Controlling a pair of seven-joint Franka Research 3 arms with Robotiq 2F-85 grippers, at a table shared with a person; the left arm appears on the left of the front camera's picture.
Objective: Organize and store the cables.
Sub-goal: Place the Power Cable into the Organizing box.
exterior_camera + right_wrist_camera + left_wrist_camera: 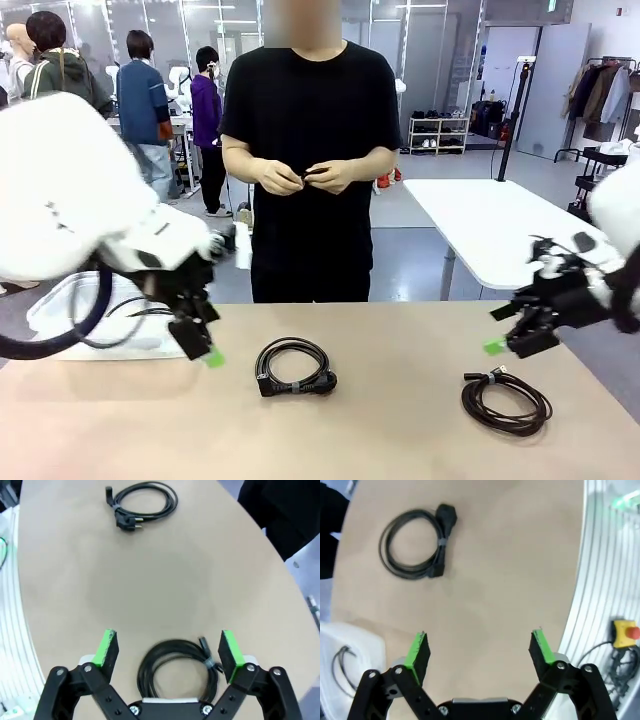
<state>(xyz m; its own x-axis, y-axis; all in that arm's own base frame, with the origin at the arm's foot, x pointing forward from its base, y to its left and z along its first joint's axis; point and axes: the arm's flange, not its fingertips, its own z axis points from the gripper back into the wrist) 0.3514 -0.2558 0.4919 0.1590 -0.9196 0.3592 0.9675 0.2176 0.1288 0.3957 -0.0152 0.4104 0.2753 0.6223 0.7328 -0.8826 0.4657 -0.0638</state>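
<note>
Two cables lie on the tan table. One black coil with a chunky plug rests near the middle, seen too in the left wrist view and far off in the right wrist view. A second coil lies at the front right. My right gripper moves open well above and behind it, and in the right wrist view that coil sits on the table between the spread fingers of my right gripper. My left gripper is open and empty, left of the middle coil.
A white container with dark cords in it stands at the table's left. A person stands at the far side, both hands holding a small dark thing. A yellow emergency stop button sits beyond the table's near edge.
</note>
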